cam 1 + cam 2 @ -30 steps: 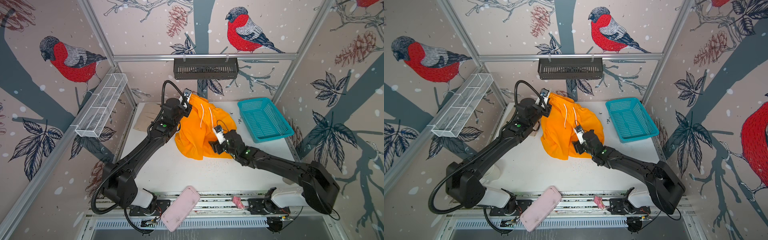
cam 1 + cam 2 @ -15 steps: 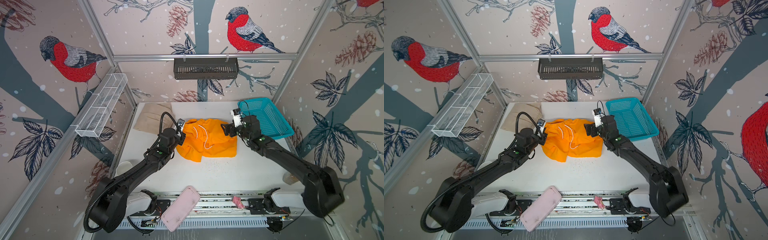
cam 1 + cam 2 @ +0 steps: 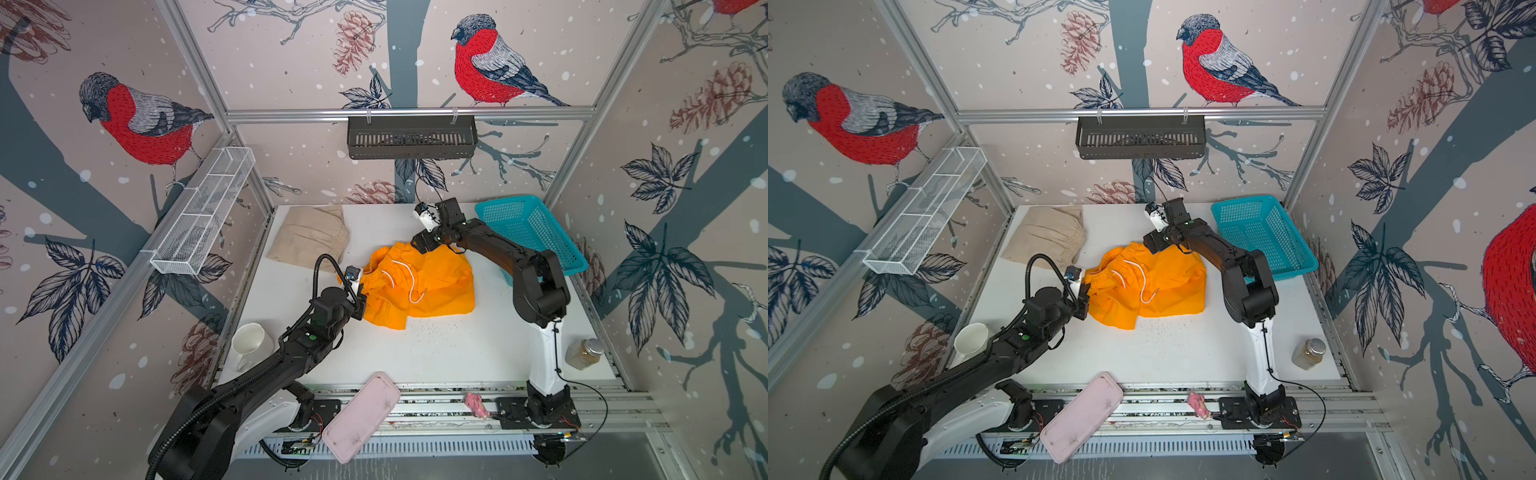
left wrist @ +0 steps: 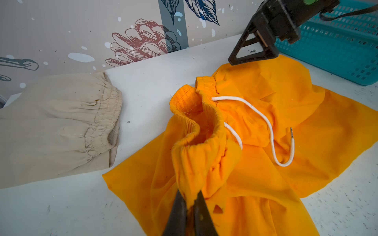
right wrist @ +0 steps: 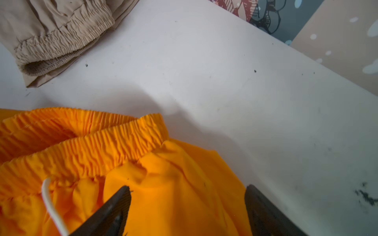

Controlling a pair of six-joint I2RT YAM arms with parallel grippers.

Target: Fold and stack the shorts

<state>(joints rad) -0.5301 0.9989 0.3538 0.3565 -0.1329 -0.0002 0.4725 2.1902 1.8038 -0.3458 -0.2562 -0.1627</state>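
The orange shorts (image 3: 428,291) (image 3: 1158,291) lie crumpled mid-table, with the white drawstring on top. My left gripper (image 3: 360,297) (image 4: 190,201) is shut on the near-left end of their gathered waistband, and the cloth bunches up between its fingers. My right gripper (image 3: 420,246) (image 5: 188,190) stands open just over the far end of the orange shorts (image 5: 163,183), with nothing pinched between its jaws. The beige shorts (image 3: 309,237) (image 3: 1046,235) (image 4: 57,122) lie folded flat in the far left corner, apart from both grippers.
A teal basket (image 3: 536,232) stands at the far right, behind the right arm. A white mug (image 3: 249,345) sits on the table by its left edge and a jar (image 3: 584,353) at the front right. A pink tray (image 3: 361,415) leans on the front rail.
The orange shorts, held up in the air by both grippers a second ago, have come down onto the table. My right gripper has let go and opened; my left still holds the waistband.
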